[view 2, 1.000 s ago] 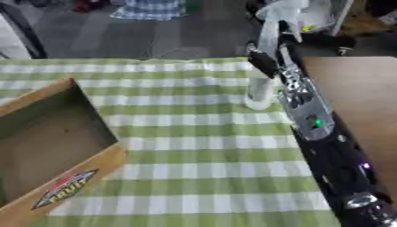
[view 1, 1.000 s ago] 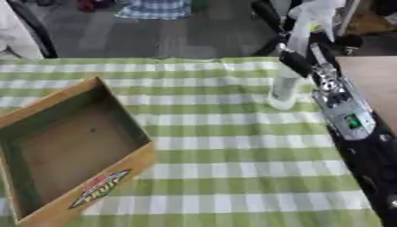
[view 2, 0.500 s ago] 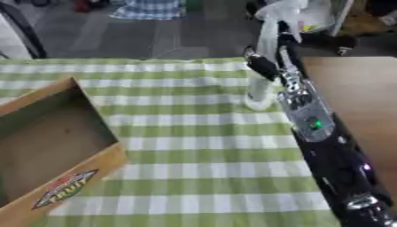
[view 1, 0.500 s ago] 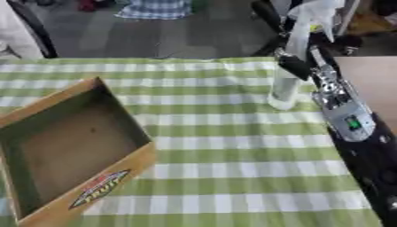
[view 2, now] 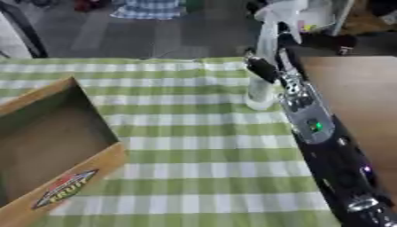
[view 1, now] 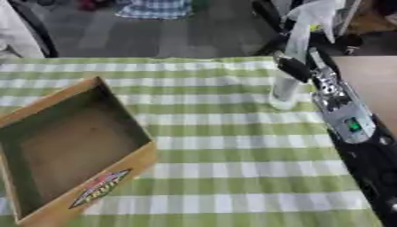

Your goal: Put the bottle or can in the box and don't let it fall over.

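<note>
Lying nearest at the left, the open cardboard box sat on the green-and-white checked cloth covering the surface, its hollow bare and a fruit label printed on its near outer wall. Beside it the cloth ran unbroken toward the right, where the robot's right arm stretched from the near right corner up along the cloth's edge, black with a silver section carrying a small green light. To the right of the arm a bare brown tabletop showed. Farther on, the right hand met the spray bottle, a tall pale bottle with a white trigger head, standing upright on the cloth near the far right edge and well apart from the box. Dark fingers were curled round the bottle's middle, clamped on it, while its base appeared to rest on the cloth. Beyond the surface lay a grey floor with a plaid cloth bundle at the far edge. No left hand showed in either view.
</note>
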